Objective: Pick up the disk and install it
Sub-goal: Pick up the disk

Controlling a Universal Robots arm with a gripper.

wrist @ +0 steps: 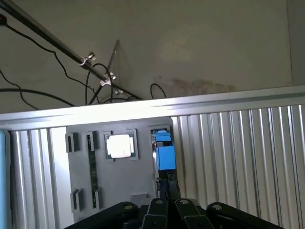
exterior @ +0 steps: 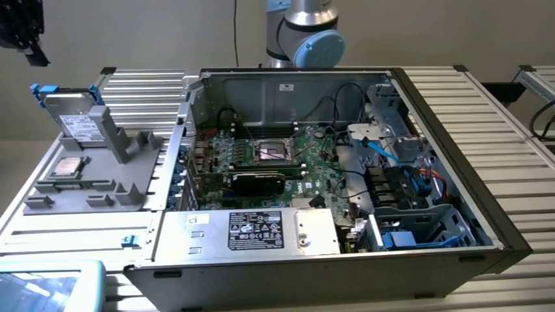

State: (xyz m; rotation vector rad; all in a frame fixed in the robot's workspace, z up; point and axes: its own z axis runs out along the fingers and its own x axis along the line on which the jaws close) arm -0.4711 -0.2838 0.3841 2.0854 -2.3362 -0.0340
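The disk (exterior: 77, 118), a silver-grey drive with a white label in a blue carrier, stands upright in a slot of the grey fixture (exterior: 95, 185) at the exterior view's left. My gripper (exterior: 21, 31) hangs high above that fixture, well apart from the disk. In the wrist view I look down on the disk (wrist: 165, 153) edge-on, its blue carrier showing. My gripper (wrist: 169, 190) is shut with its black fingers pressed together and nothing between them, in line with the disk but not touching it.
The open computer case (exterior: 451, 130) lies on its side in the middle, with the motherboard, cables and a blue-railed drive bay (exterior: 416, 227). A silver box with a black label (exterior: 256, 231) sits at its front. A small square chip (exterior: 67, 167) (wrist: 119, 146) rests on the fixture.
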